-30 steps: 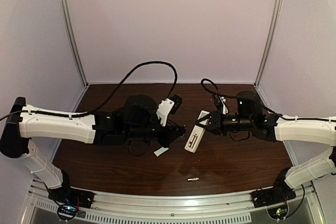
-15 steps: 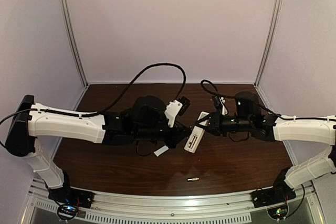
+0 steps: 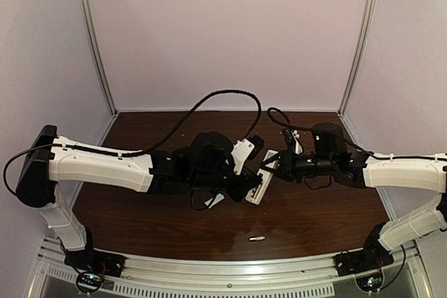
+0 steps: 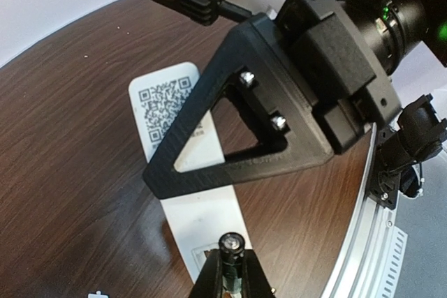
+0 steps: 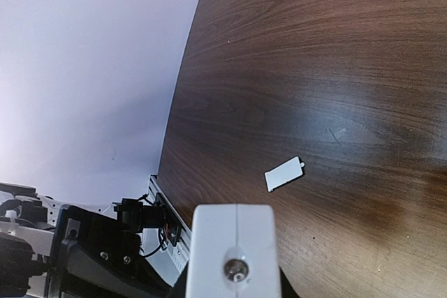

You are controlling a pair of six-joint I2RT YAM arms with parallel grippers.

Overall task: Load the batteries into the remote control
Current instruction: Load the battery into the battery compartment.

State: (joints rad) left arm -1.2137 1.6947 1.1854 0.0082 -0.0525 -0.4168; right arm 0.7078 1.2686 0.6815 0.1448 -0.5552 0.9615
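The white remote control (image 3: 264,185) is held off the table in my right gripper (image 3: 271,167), which is shut on its far end. In the left wrist view the remote's back (image 4: 187,193) shows a QR label, with the right gripper's black finger (image 4: 244,165) across it. My left gripper (image 4: 232,278) is shut on one dark battery (image 4: 232,248), held end-on just over the remote's lower end. The second battery (image 3: 257,239) lies on the table near the front edge. The right wrist view shows the remote's end face (image 5: 236,242) between my right gripper (image 5: 234,287) jaws.
A small flat white cover piece (image 3: 215,201) lies on the brown table under the left arm; it also shows in the right wrist view (image 5: 283,174). The metal front rail (image 3: 223,273) borders the table. Purple walls enclose the back and sides.
My left arm has reached to the right, bringing its battery from beside the cover piece up to the remote. The right gripper and remote have hardly moved.
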